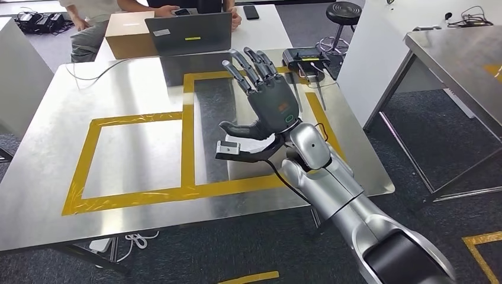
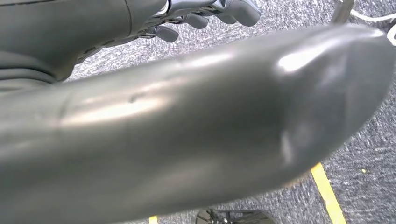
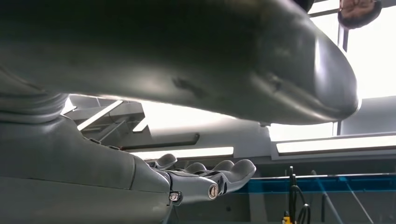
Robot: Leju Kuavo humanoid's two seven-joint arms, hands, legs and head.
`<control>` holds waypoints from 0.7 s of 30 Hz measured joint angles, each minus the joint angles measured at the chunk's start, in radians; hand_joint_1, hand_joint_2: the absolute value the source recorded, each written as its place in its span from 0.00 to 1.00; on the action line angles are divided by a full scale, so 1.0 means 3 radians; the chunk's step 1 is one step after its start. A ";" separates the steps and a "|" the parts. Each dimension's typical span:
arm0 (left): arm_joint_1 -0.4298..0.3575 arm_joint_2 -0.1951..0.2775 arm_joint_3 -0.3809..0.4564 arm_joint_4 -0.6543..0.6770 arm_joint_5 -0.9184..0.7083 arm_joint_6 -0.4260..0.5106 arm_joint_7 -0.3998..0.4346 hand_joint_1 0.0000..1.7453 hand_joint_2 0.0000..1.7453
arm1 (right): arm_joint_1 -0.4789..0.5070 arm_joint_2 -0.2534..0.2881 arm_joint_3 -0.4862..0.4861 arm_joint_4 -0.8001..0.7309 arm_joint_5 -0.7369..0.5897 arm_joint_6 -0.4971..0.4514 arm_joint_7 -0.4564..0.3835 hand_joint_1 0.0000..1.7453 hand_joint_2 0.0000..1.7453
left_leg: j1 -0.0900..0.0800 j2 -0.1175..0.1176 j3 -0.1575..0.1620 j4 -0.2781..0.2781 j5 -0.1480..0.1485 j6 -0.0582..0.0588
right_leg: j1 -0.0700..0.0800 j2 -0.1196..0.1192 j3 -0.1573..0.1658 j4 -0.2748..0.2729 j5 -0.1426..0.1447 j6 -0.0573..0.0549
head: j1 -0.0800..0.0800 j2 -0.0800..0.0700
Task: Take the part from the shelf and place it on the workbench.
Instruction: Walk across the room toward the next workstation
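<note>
My right hand [image 1: 264, 97] hovers over the steel workbench [image 1: 53, 177], above the right-hand rectangle of yellow tape [image 1: 188, 133]. Its fingers [image 1: 248, 66] are spread wide and the thumb [image 1: 237, 129] sticks out sideways; it holds nothing. The right wrist view shows the same right hand [image 3: 205, 179] with straight fingers and nothing between them and the big thumb [image 3: 280, 70]. My left hand [image 2: 205, 14] hangs over grey carpet, its fingers loosely bent beside the thick thumb [image 2: 233, 116], with nothing in it. I cannot make out the part on the table.
At the table's far edge stand a grey laptop [image 1: 188, 32], a cardboard box [image 1: 126, 36] and a black device [image 1: 305, 57]; a person [image 1: 89, 23] sits behind them. A stool [image 1: 342, 13] and a second steel table [image 1: 467, 53] are to the right.
</note>
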 joint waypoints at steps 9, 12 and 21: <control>-0.0010 0.0007 0.0022 0.0000 -0.0050 0.0002 0.0002 0.00 0.00 | -0.0019 0.0026 -0.0073 -0.0002 0.0007 0.0047 -0.0025 0.00 0.00 | -0.0010 0.0007 -0.0099 0.0123 -0.0053 -0.0136 | 0.0030 -0.0026 0.0433 -0.0869 0.0335 -0.0179 | -0.0007 0.0000; -0.0010 0.0010 0.0023 0.0001 -0.0082 -0.0001 0.0022 0.00 0.00 | 0.0011 0.0038 -0.0100 -0.0015 0.0038 0.0058 -0.0048 0.00 0.00 | 0.0021 0.0002 -0.0325 0.0726 -0.0410 -0.0202 | 0.0015 -0.0030 0.0375 -0.0875 0.0385 -0.0186 | -0.0017 0.0000; -0.0006 -0.0005 0.0025 0.0001 -0.0079 0.0005 -0.0010 0.00 0.00 | 0.0096 0.0026 -0.0177 -0.0104 0.0105 0.0093 -0.0054 0.00 0.00 | 0.0067 -0.0037 0.0163 0.0031 -0.0161 -0.0164 | -0.0013 -0.0014 0.0212 -0.0776 0.0477 -0.0033 | -0.0015 0.0000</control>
